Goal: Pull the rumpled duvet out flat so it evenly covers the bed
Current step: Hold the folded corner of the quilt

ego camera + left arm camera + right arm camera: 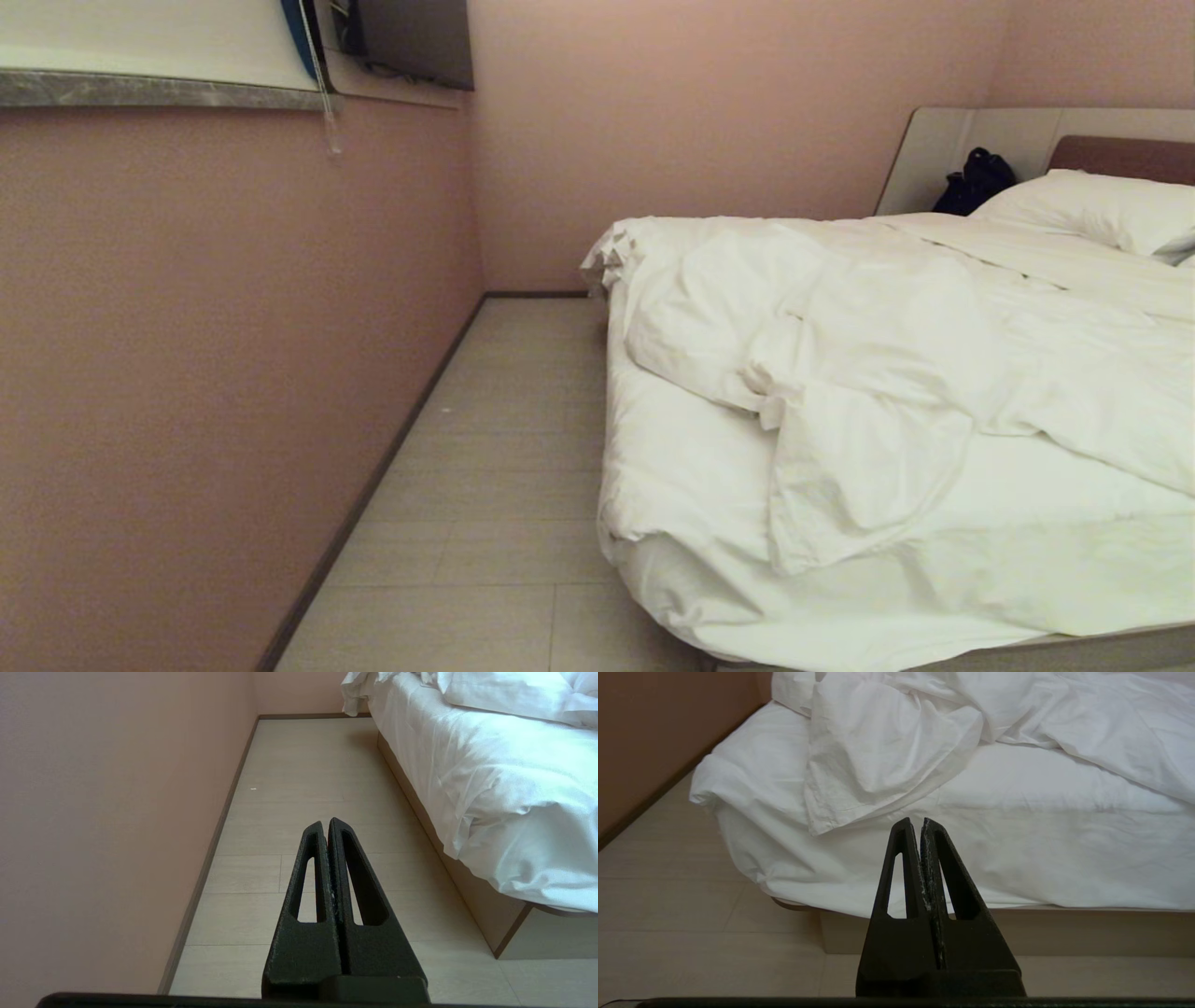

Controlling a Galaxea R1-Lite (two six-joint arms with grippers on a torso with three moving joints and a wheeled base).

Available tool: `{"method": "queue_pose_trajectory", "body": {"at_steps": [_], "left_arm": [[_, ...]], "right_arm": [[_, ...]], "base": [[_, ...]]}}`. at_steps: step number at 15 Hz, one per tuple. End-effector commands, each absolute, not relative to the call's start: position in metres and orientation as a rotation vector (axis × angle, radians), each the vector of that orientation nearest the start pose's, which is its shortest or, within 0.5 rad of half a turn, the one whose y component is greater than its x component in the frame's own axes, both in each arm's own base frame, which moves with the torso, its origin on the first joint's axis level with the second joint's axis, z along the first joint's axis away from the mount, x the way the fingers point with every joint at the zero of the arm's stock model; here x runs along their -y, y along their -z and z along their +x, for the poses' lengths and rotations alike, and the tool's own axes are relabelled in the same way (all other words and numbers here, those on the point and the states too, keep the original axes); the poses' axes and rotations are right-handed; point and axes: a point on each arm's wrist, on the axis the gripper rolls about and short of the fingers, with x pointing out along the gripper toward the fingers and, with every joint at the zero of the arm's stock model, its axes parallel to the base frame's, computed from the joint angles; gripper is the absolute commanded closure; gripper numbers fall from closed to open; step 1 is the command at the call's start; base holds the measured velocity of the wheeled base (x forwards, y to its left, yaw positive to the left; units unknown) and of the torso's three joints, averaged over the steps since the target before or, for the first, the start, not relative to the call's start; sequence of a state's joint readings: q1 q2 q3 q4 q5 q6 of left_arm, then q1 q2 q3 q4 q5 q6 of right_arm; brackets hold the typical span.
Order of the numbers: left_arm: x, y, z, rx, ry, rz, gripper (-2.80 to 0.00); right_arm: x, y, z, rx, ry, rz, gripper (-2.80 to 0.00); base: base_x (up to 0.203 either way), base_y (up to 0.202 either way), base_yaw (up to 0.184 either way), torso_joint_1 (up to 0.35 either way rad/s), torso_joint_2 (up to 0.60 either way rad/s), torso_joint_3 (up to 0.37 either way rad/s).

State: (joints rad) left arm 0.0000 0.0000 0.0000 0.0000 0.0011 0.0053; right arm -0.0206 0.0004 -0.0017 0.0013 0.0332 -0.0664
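Observation:
The white duvet (896,327) lies rumpled on the bed (1102,649), bunched across the middle with a folded corner (840,485) flopped toward the foot, leaving white sheet (681,467) bare at the near left corner. The same folded corner (878,760) shows in the right wrist view. My left gripper (325,823) is shut and empty, held low over the floor beside the bed's left side. Shut and empty too, my right gripper (916,821) hangs in front of the foot edge, apart from the fabric. Neither arm shows in the head view.
A pink wall (215,373) runs along the left, with a strip of pale plank floor (504,467) between it and the bed. A white pillow (1102,210) and a dark bag (976,182) sit by the headboard (1120,154). A window ledge (159,89) juts out high on the left.

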Motion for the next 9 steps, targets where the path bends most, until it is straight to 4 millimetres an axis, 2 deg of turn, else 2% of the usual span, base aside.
{"method": "queue_pose_trajectory", "body": {"at_steps": [1,5,9], "left_arm": [[0.0,-0.0755,-0.0228,0.0,-0.002,0.005,0.0],[0.0,-0.0755,-0.0228,0.0,-0.002,0.006,0.0],[0.0,-0.0756,-0.0228,0.002,-0.002,0.006,0.0]], "right_arm": [[-0.0012,-0.0757,-0.0229,0.0,-0.014,-0.067,0.0],[-0.0012,-0.0757,-0.0229,0.0,-0.014,-0.066,0.0],[-0.0012,-0.0757,-0.0229,0.0,-0.014,-0.067,0.0]], "base": [[0.0,0.0,0.0,0.0,0.0,0.0],[0.019,0.0,0.0,0.0,0.0,0.0],[0.189,0.0,0.001,0.002,0.0,0.002]]}}
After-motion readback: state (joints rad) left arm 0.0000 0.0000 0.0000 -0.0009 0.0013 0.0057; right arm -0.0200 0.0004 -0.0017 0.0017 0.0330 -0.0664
